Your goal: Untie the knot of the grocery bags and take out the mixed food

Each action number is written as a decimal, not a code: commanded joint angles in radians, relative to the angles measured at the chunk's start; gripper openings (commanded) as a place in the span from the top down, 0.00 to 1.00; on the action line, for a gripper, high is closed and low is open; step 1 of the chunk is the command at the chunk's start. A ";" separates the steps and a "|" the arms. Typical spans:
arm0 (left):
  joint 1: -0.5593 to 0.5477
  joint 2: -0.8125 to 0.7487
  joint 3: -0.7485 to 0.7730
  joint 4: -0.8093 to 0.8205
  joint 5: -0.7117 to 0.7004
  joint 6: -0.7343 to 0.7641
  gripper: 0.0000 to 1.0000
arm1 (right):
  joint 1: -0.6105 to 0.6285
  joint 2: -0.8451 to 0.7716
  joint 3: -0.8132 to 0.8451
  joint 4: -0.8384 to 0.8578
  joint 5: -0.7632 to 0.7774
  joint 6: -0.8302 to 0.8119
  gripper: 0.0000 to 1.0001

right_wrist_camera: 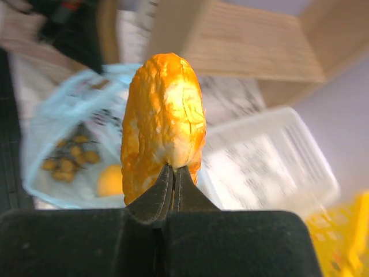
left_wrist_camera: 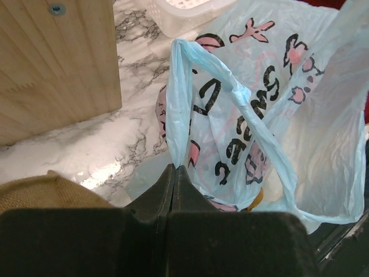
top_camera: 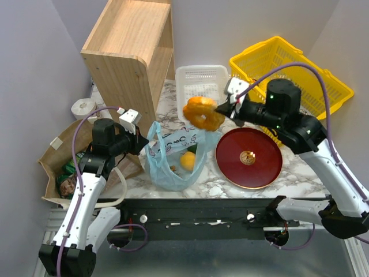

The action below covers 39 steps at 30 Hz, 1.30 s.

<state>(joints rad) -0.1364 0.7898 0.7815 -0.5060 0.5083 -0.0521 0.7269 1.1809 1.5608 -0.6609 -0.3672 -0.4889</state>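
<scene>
Here, right hand (top_camera: 219, 108) clamps pastry (top_camera: 203, 112) near white basket (top_camera: 202, 78) (left hand (top_camera: 144, 140) pinches blue bag (top_camera: 173, 168)).

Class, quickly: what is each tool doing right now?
Left tool: closed, pinching the light blue plastic bag.
Right tool: closed, holding the ring pastry.

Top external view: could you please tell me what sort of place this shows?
Probably a robot lab's mock grocery-unpacking station: a marble-patterned table, with a yellow shopping basket, a wooden shelf and a printed plastic bag.
</scene>
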 commanded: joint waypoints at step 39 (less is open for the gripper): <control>0.009 0.088 0.047 -0.035 0.070 0.028 1.00 | -0.351 -0.505 -0.828 -0.224 -0.027 -0.634 0.38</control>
<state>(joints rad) -0.1322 0.8906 0.8433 -0.5476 0.5552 -0.0196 0.3794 0.6697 0.5587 -0.7650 -0.1989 -1.2041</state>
